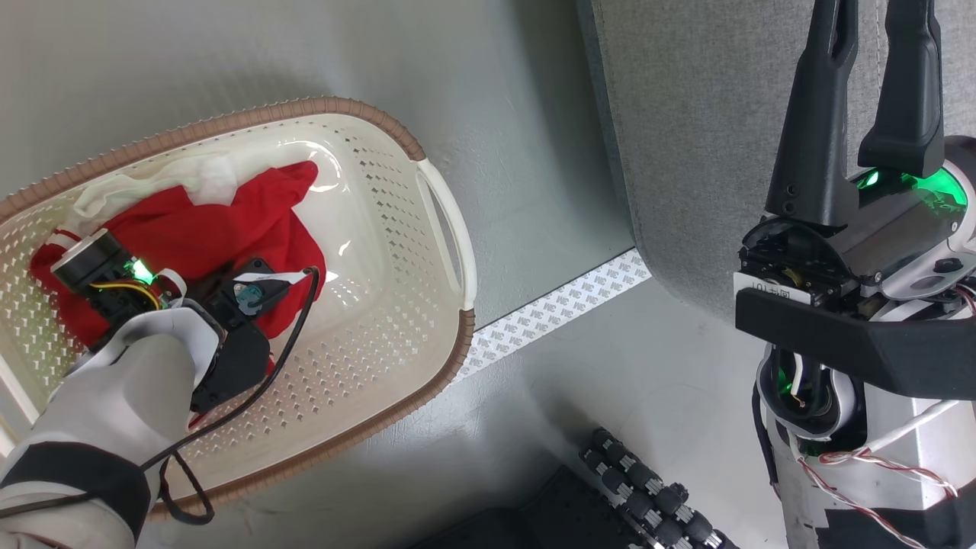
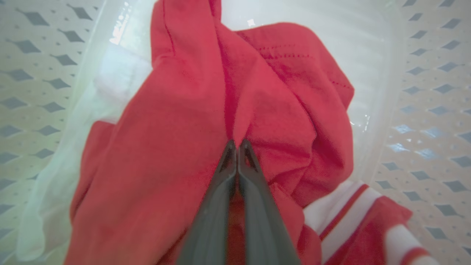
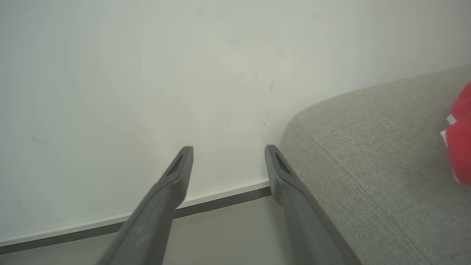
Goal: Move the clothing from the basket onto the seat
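left gripper: pinched tight on red garment, down in basket
right gripper: wide open, empty, beside seat

Your head camera looks steeply down at the floor, with the basket at the view's left and the seat at its upper right. Your left wrist camera sits very near inside that same basket, facing the red garment that both views share. Your right wrist camera looks low, past the seat's rounded edge, to the wall.
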Controlling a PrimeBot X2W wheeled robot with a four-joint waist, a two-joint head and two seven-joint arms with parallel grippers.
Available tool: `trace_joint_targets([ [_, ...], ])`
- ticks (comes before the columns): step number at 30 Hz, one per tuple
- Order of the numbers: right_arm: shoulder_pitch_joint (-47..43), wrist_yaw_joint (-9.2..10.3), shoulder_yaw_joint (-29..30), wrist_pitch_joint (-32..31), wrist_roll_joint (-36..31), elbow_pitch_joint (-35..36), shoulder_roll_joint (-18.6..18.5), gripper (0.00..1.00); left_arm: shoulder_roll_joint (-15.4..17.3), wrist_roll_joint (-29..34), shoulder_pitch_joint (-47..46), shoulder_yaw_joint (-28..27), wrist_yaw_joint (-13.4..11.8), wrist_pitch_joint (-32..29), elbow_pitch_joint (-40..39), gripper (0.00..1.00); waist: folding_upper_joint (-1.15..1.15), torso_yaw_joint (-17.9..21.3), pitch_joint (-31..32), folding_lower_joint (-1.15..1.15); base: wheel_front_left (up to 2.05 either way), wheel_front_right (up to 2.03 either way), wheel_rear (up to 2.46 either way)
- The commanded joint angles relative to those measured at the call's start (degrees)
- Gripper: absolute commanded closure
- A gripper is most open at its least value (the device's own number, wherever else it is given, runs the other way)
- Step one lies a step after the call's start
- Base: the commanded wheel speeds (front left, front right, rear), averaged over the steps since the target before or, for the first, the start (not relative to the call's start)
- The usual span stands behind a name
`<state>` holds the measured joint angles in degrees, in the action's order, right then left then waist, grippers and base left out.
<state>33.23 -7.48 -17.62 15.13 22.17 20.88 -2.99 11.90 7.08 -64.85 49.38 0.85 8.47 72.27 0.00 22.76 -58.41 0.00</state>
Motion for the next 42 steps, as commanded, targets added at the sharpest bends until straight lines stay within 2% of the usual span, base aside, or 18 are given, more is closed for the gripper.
trace_joint_targets([
  [1,-0.1,-0.03,0.1,0.1,0.3,-0.2,0.2,0.00,0.3,-0.6,-0.7,0.1,-0.3,0.8,0.5,1.00,0.00,0.0,0.1,0.00,0.00,0.00,0.00],
  [11,0.5,-0.03,0.3,0.1,-0.1,-1.0,0.2,0.00,-1.0,-3.0,-0.7,-0.8,-1.2,4.7,-0.8,1.00,0.00,-1.1,1.9,0.00,0.00,0.00,0.00],
  [20,-1.1,-0.03,1.3,0.1,-3.0,-4.2,0.1,0.00,-3.0,-12.1,4.9,-7.6,-1.6,6.8,-7.5,1.00,0.00,-4.8,8.9,0.00,0.00,0.00,0.00],
  [24,-2.0,-0.03,1.6,0.1,-5.8,-5.1,0.1,0.00,-2.8,-15.8,9.6,-10.6,-1.6,6.7,-15.4,1.00,0.00,-6.7,12.7,0.00,0.00,0.00,0.00],
  [32,-5.1,-0.03,1.6,0.1,-9.8,-7.6,0.1,0.00,-1.2,-18.9,21.1,-14.5,-3.6,6.8,-32.8,1.00,0.00,-10.6,21.5,0.00,0.00,0.00,0.00],
  [38,-9.0,-0.03,2.1,0.1,-10.1,-9.6,-0.8,0.00,-0.5,-21.0,29.9,-18.7,-4.8,6.8,-45.2,1.00,0.00,-13.1,29.1,0.00,0.00,0.00,0.00],
  [42,-11.8,-0.03,1.4,0.1,-10.4,-10.8,-1.8,0.00,-0.5,-22.8,34.7,-21.3,-4.6,6.8,-51.5,1.00,0.00,-14.3,33.5,0.00,0.00,0.00,0.00],
])
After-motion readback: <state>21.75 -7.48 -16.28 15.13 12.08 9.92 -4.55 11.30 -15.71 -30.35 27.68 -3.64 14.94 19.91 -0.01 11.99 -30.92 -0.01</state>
